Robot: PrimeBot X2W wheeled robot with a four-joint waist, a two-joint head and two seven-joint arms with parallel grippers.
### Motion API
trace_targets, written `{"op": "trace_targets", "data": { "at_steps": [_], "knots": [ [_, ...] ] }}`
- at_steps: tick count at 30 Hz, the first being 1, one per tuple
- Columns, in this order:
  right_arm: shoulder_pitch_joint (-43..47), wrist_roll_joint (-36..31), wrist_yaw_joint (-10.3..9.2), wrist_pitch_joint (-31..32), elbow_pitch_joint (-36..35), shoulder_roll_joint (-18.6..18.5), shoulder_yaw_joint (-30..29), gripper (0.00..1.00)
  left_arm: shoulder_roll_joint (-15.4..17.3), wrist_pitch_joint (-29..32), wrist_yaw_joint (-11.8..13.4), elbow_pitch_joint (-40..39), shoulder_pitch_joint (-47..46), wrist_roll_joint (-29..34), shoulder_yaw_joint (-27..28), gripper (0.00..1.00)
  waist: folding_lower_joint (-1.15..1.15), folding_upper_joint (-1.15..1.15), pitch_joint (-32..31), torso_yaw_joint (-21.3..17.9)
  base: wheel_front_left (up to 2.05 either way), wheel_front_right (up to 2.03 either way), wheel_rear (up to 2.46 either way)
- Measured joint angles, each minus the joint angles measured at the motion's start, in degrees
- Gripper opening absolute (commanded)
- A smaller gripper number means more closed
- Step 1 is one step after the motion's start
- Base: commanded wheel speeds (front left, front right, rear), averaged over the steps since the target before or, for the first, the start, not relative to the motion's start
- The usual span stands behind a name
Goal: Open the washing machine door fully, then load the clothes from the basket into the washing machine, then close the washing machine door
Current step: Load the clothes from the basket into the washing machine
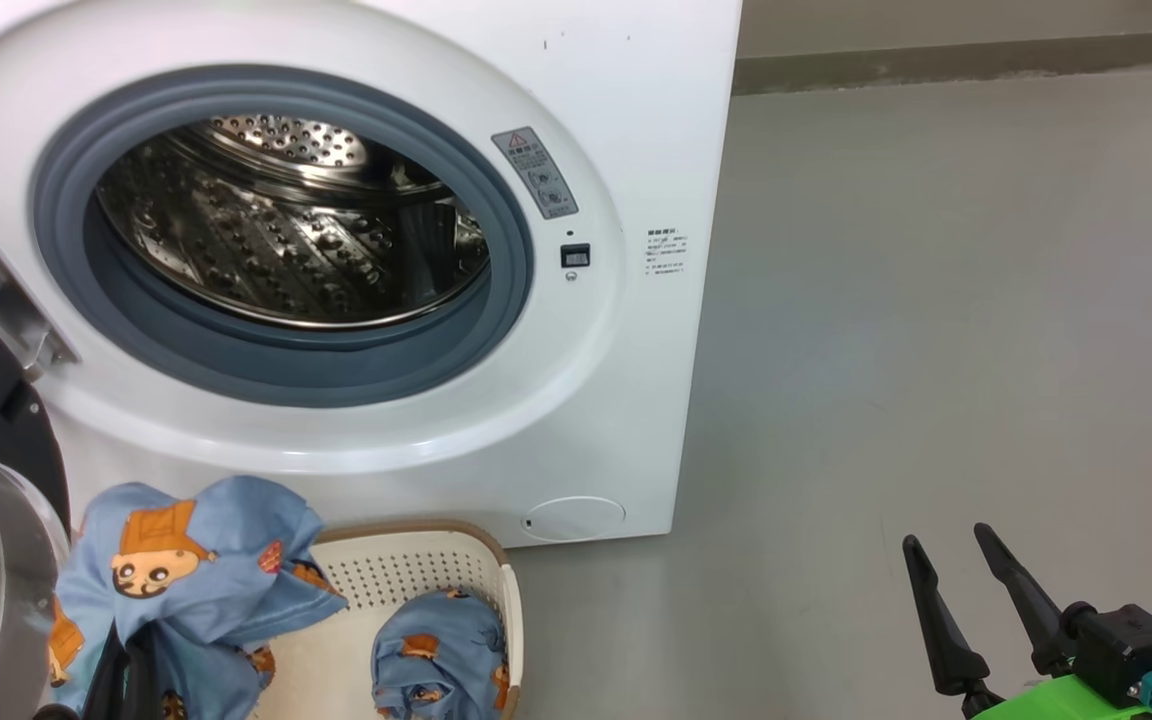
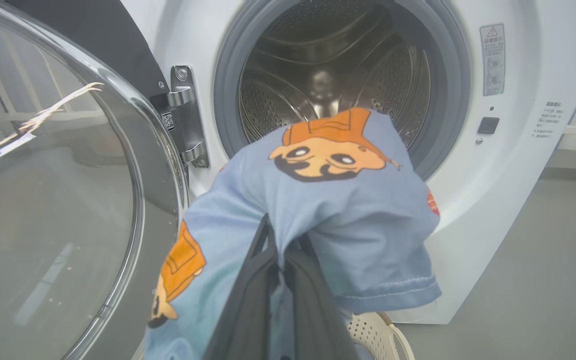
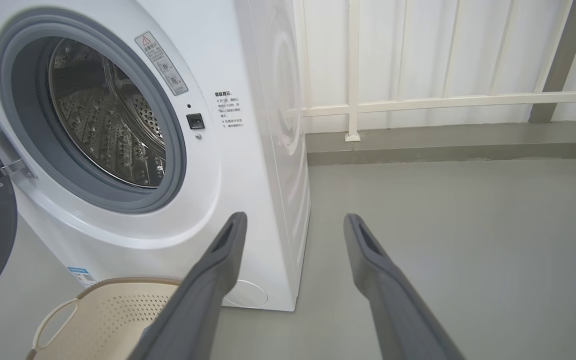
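Clothes (image 2: 338, 200) light blue, orange cartoon figures, bunched.

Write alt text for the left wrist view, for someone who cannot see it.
The left gripper, shut on light blue cartoon-print clothes, holds them before the open steel drum of the washing machine. The washing machine door stands swung open at the left; the basket edge shows below the cloth.

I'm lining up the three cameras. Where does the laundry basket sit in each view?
Head view: basket at bottom centre, under the washing machine's front.
Left wrist view: basket sliver at the bottom edge, right of centre.
Right wrist view: basket in the bottom-left corner.
Shared landmark: the black door-lock slot right of the drum opening.
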Motion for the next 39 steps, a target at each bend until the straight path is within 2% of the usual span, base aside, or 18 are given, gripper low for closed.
{"op": "trace_targets", "data": {
  "at_steps": [11, 25, 39],
  "knots": [
    [0.55, 0.0, 0.0, 0.3, -0.46, 0.25, 0.0, 1.0, -0.23, 0.0, -0.05, 0.0, 0.03, 0.0, -0.01, 0.0, 0.0, 0.0, -0.15, -0.13, 0.0, 0.0, 0.0],
    [0.67, 0.01, 0.0, 0.64, -0.68, 0.29, -0.08, 1.0, -0.4, 0.0, -0.89, 0.88, -0.97, 0.0, -0.52, 0.0, 0.0, 0.0, 2.53, -0.12, 0.0, 0.0, 0.0],
    [-3.16, 0.01, 0.0, 0.6, -1.22, 0.42, 0.24, 1.0, -0.42, -0.01, -2.15, 7.2, -15.03, 0.44, -2.37, 0.0, 0.0, 0.0, 10.05, -1.28, 0.0, 0.0, 0.0]
  ]
}}
